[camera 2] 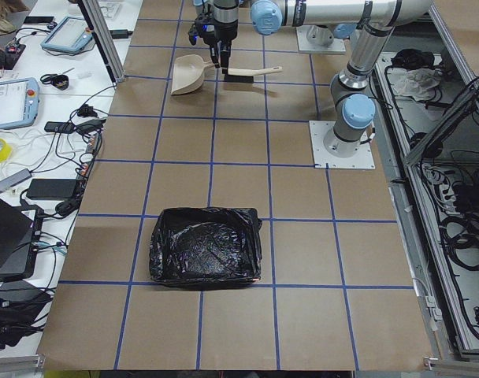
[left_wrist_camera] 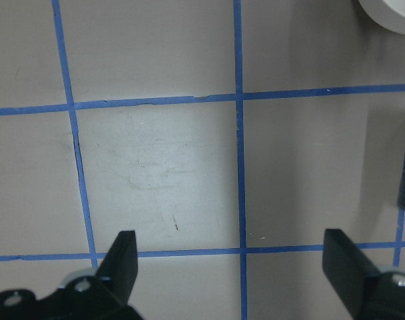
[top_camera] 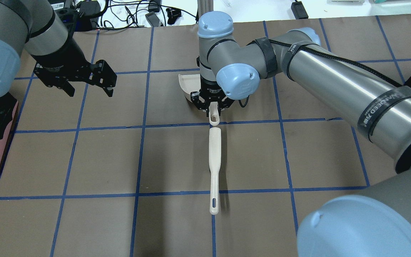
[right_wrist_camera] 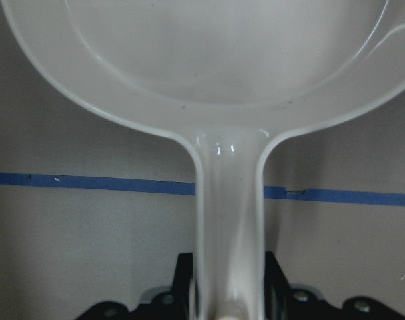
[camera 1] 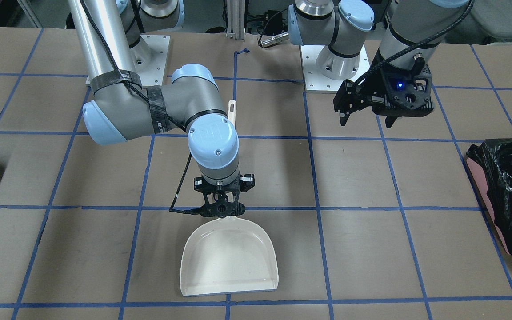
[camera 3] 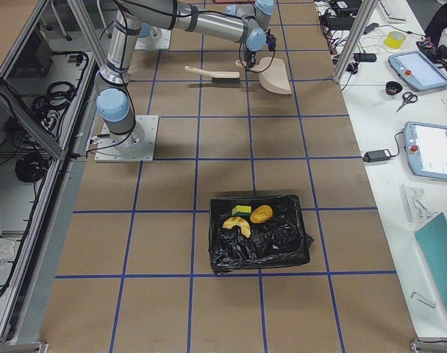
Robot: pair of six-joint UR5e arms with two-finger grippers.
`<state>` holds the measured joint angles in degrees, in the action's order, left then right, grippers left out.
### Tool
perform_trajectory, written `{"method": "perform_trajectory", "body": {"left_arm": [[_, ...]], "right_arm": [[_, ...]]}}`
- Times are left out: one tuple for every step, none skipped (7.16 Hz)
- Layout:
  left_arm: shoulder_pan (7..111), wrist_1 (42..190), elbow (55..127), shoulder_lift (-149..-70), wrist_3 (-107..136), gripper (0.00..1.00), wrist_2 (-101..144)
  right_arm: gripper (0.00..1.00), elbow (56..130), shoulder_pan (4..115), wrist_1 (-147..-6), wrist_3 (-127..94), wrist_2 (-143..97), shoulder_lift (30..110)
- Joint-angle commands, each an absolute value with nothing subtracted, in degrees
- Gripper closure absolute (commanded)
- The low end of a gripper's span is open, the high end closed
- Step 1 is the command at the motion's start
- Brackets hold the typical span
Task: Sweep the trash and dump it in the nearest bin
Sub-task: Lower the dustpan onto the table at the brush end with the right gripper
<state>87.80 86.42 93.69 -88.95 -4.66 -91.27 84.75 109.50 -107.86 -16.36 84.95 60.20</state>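
Now | right pincer [top_camera: 213, 109] vertical, clamping dustpan [camera 1: 229, 262] handle | left pincer [camera 1: 367, 119] agape, aloft

Table [camera 3: 165, 235]: brown, blue tape grid.
Near end: bin [camera 3: 262, 262] with crinkled black liner, holding all trash. Yellow-green block [camera 3: 242, 210] at far rim, orange-brown lump [camera 3: 262, 214] just beside it, pale yellow curved peel [camera 3: 238, 226] nearer camera.
Far end: cream dustpan [camera 3: 276, 77]; brush [camera 3: 212, 74] flat just beside it.
Right arm [camera 3: 209, 22] reaches from base plate [camera 3: 144, 143] to far end. Right hand [camera 3: 254, 56] at dustpan handle, grip too small to judge.
White bench [camera 3: 385, 125] alongside: two tablets [camera 3: 422, 70], scissors [camera 3: 405, 101].
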Motion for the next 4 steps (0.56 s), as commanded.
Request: {"method": "perform_trajectory", "body": {"left_arm": [[87.8, 86.48, 93.69, -88.95, -4.66, 0.0, -91.14], [87.8, 86.4, 93.78, -89.03, -4.66, 0.0, -91.23], [87.8, 86.48, 93.78, -88.95, -4.66, 0.0, -91.23], [87.8, 86.48, 93.78, -88.95, -4.66, 0.0, -91.23]], "right_arm": [[0.42, 84.81, 109.42, -107.75, -17.48, 84.82, 60.29], [0.38, 84.81, 109.51, -107.75, -17.58, 84.73, 60.29], [0.25, 84.81, 109.42, -107.75, -17.67, 84.81, 60.29], [0.2, 84.81, 109.51, -107.75, -18.88, 84.64, 60.29]]}}
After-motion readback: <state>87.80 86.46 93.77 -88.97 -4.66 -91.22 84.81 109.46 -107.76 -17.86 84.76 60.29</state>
